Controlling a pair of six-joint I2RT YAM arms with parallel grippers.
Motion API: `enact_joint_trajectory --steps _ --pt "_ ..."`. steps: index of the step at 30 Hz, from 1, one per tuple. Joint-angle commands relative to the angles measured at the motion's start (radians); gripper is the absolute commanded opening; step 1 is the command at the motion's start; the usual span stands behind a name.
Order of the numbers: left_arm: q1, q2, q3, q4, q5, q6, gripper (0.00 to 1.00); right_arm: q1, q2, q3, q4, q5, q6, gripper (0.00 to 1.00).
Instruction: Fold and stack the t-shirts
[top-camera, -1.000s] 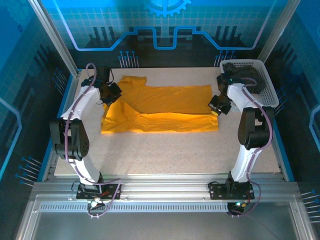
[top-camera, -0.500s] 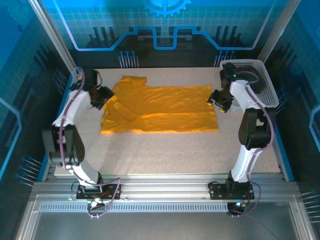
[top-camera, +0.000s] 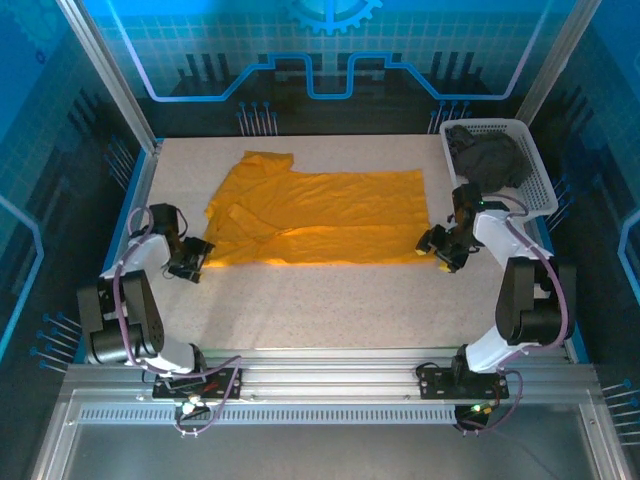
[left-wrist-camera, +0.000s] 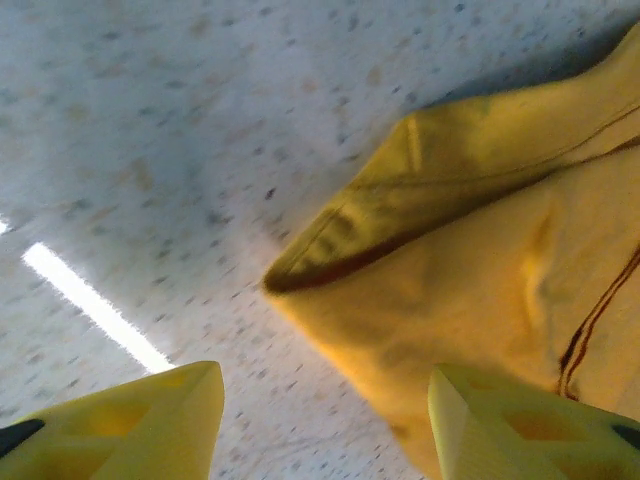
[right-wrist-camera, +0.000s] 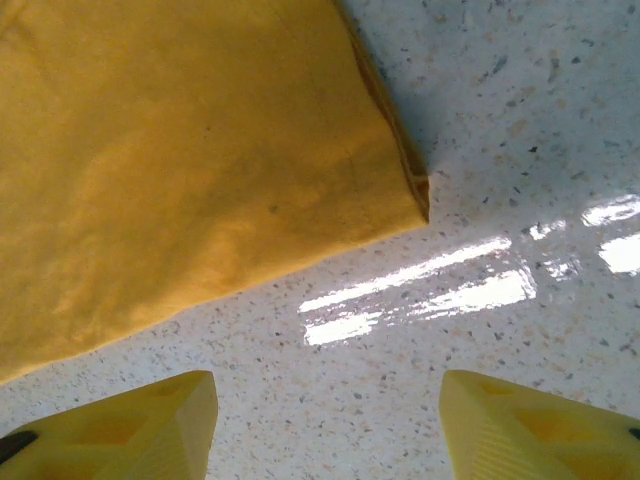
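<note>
Released and empty, left gripper (top-camera: 195, 260) and right gripper (top-camera: 436, 248) flank the mustard-orange t-shirt (top-camera: 320, 215) mid-frame; the next fold apparently calls for pinching its lower corners.

Flat, half-folded orange shirt (top-camera: 320, 215) — crumpled grey shirt (top-camera: 490, 160)

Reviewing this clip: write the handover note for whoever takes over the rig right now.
Left gripper: open, empty, by the orange t-shirt's near left corner.
Right gripper: open, empty, by its near right corner.
The orange t-shirt lies flat on the table, apparently folded once lengthwise.
Grey t-shirt sits bunched in the basket.
Left to do: finish the orange fold, fold the grey one, stack them.
</note>
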Motion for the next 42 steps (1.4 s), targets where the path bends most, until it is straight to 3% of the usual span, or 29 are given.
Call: enact_joint_trajectory --steps 1,10,14,20,32,42 --pt "0.006 0.058 0.024 0.093 0.024 -0.019 0.52 -0.016 0.042 -0.004 0.099 -0.046 0.02 0.61" --pt "0.008 0.152 0.077 0.13 -0.018 0.004 0.21 -0.005 0.164 0.046 0.08 0.043 0.066 0.47" --pt "0.009 0.163 0.108 0.094 -0.056 0.036 0.0 0.008 0.235 0.099 0.063 0.091 0.079 0.35" --pt "0.017 0.115 0.136 0.008 -0.123 0.081 0.0 0.052 0.292 0.179 -0.019 0.218 0.072 0.0" --pt "0.017 -0.079 0.058 -0.204 -0.231 0.146 0.0 0.059 0.044 0.005 -0.09 0.338 0.076 0.0" --pt "0.015 -0.24 -0.12 -0.278 -0.229 0.083 0.02 0.055 -0.047 -0.112 -0.131 0.299 0.102 0.0"
